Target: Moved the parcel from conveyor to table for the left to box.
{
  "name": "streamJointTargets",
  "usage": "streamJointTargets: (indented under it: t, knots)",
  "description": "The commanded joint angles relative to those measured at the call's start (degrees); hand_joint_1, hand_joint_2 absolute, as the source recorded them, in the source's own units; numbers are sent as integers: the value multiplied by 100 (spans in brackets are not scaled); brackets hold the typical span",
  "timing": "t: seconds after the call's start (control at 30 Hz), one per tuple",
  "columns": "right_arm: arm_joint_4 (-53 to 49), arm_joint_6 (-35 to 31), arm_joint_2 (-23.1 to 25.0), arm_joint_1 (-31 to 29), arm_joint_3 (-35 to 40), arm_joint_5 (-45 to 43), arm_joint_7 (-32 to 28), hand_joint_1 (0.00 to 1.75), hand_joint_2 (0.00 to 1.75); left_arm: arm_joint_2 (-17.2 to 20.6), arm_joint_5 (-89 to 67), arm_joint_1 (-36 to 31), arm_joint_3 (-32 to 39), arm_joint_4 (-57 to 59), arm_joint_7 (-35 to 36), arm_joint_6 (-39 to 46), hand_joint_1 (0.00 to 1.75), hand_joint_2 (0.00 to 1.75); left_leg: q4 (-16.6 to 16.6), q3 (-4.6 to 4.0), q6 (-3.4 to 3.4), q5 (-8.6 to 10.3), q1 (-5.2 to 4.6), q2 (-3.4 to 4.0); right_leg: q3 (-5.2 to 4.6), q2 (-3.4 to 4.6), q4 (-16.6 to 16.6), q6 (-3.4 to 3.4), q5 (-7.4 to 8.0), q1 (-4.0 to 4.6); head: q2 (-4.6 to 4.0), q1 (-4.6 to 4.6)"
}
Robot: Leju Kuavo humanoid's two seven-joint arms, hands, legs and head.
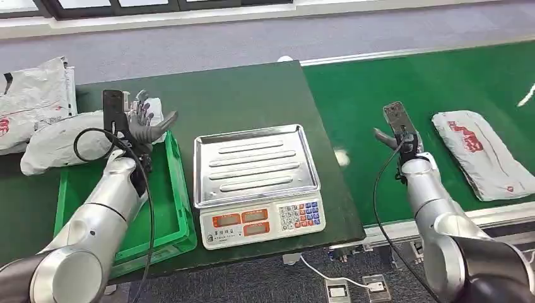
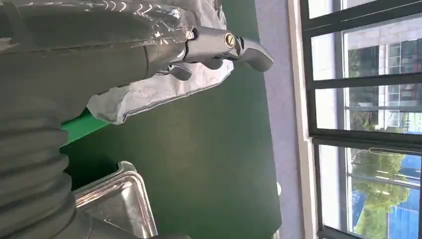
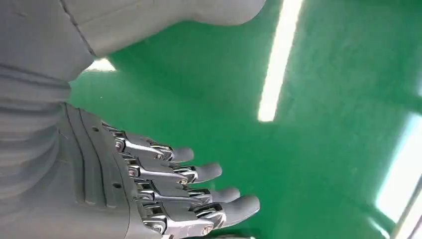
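Left hand (image 1: 144, 121) sits at the left of the head view, fingers spread and holding nothing, over the seam between a green crate (image 1: 180, 189) and a pale grey parcel (image 1: 57, 142) lying at the crate's far left edge; whether the fingertips touch that parcel is hard to tell. More grey bags (image 1: 31, 101) are cut off by the upper left frame edge. A steel-topped scale (image 1: 255, 180) stands mid-frame on the dark green worktop (image 1: 240, 95). Right of it runs the brighter green conveyor (image 1: 378, 88), where the right hand (image 1: 397, 136) hovers with fingers apart and empty, well left of the white parcel with red print (image 1: 479, 154), which lies flat at the right. Grey floor and a window sill fill the top. From the left wrist, the left hand's fingers jut over a crinkled grey parcel (image 2: 159, 89), with the scale's tray corner (image 2: 119, 199) and tall windows (image 2: 363, 119) in view. From the right wrist, the right hand (image 3: 164, 189) shows loosely extended fingers above bare conveyor belt (image 3: 323, 99) with bright light streaks.
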Motion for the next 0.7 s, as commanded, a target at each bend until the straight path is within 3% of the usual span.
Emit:
streamJointTargets:
  t: [0.03, 0.63, 0.7]
  knots:
    - [335, 113, -11, -298, 79, 53, 47, 0, 175, 81, 26, -167, -340, 244, 66, 10, 0, 175, 0, 8, 0, -4, 2, 0, 8, 4, -2, -3, -3, 2, 0, 0]
    - [317, 136, 50, -331, -43, 297, -135, 0, 175, 87, 104, -76, -396, 223, -44, 33, 0, 175, -8, 35, 0, -12, 7, 8, 35, 18, -15, -7, -5, 7, 0, 0]
    - [317, 128, 53, -317, -56, 300, -147, 0, 175, 81, 79, -73, -428, 229, -41, 25, 0, 175, -1, 7, 0, -3, 1, 3, 6, 7, -1, -3, -2, 1, 0, 0]
